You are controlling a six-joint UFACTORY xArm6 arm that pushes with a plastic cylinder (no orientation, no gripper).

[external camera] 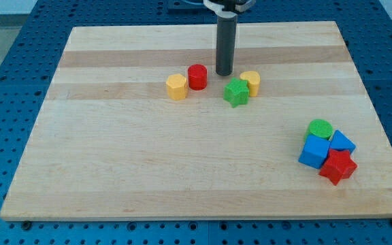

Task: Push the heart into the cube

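Note:
The yellow heart (251, 82) lies near the board's top middle, touching the green star (236, 92) on its left. The blue cube (314, 151) sits at the lower right of the view, far from the heart. My tip (223, 73) rests on the board just left of the heart and above the green star, between the heart and the red cylinder (197, 77). It touches neither block that I can see.
A yellow hexagon (176, 87) lies left of the red cylinder. Around the blue cube cluster a green cylinder (320, 128), a second blue block (342, 141) and a red star (337, 167). The wooden board (114, 170) ends close to that cluster on the right.

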